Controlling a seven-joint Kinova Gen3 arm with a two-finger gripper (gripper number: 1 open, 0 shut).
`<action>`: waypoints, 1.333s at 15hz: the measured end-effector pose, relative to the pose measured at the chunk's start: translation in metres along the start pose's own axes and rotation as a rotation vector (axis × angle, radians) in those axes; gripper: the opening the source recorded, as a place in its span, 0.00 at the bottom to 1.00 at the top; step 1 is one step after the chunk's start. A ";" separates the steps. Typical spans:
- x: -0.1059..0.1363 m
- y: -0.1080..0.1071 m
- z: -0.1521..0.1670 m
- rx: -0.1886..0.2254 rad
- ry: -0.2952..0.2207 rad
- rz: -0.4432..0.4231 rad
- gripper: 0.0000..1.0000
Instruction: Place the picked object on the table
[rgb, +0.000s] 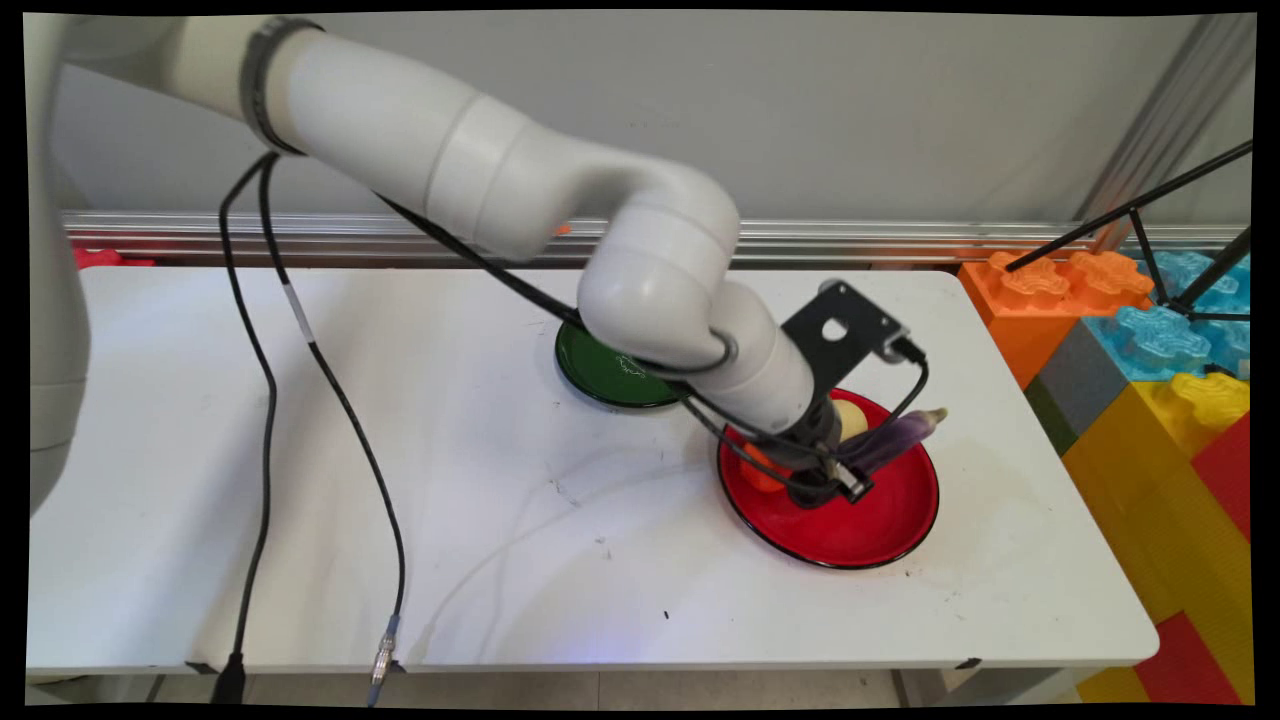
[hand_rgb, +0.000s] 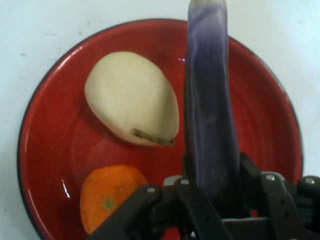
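White surface (rgb: 400, 520) lay bare left of the green plate (rgb: 600, 375). Gripper (hand_rgb: 212, 187) was closed on a purple eggplant (hand_rgb: 210, 110) over the red plate (hand_rgb: 55, 150), beside a pale fruit (hand_rgb: 130, 100) and an orange one (hand_rgb: 107, 195).

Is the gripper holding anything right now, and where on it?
Yes. The black two-finger gripper is shut on the long purple eggplant, gripping one end of it, over the red plate.
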 end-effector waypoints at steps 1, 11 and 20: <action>0.004 0.001 -0.008 -0.003 -0.001 -0.003 0.00; 0.016 -0.003 -0.077 -0.046 -0.014 0.012 0.00; -0.011 -0.036 -0.120 -0.159 -0.057 0.192 0.00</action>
